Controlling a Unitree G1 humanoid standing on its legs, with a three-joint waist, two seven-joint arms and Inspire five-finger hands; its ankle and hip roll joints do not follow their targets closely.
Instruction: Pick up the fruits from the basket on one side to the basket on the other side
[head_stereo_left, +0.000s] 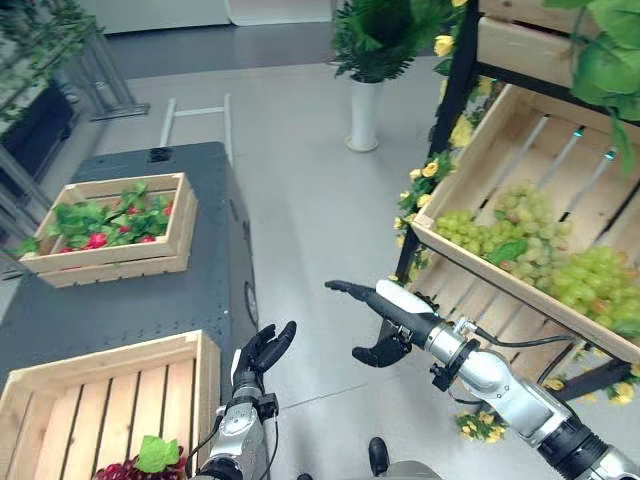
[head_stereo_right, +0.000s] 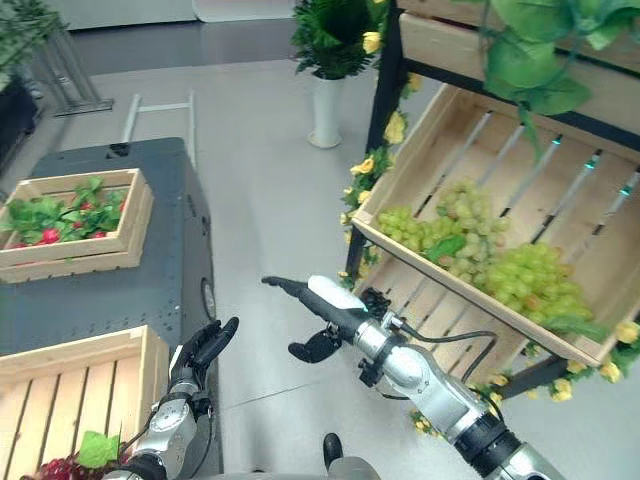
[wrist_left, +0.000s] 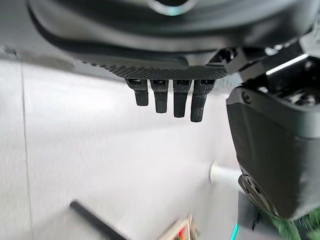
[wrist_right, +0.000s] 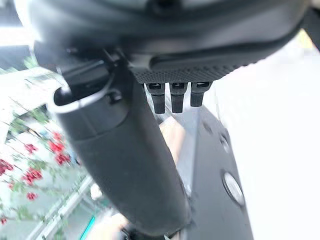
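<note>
— Grey floor (head_stereo_left: 300, 200) is stretching between everything; what is standing on it?

— Take the dark cabinet (head_stereo_left: 190, 290) as the landmark. On its far end a wooden crate (head_stereo_left: 110, 228) is sitting, holding red fruit (head_stereo_left: 97, 240) among green leaves. On its near end a second slatted crate (head_stereo_left: 110, 400) is resting, with a dark red grape bunch (head_stereo_left: 125, 470) and one green leaf lying at its near edge.

— And to the cabinet's right?

— Across the floor from it, a tilted wooden tray (head_stereo_left: 500, 150) is leaning on a black rack trimmed with yellow flowers (head_stereo_left: 430, 170). Green grapes (head_stereo_left: 530, 245) are lying heaped against the tray's lower lip. Beyond the cabinet, a white vase (head_stereo_left: 364, 115) with a leafy plant is standing on the floor.

— Where are the hands?

— The left hand (head_stereo_left: 262, 355) is hovering just off the cabinet's near right corner, fingers straight and relaxed, holding nothing; its wrist view is showing the fingers extended over bare floor. The right hand (head_stereo_left: 385, 320) is hanging over the floor between the cabinet and the tray, fingers stretched toward the cabinet, thumb hanging below, also holding nothing and touching no fruit.
</note>
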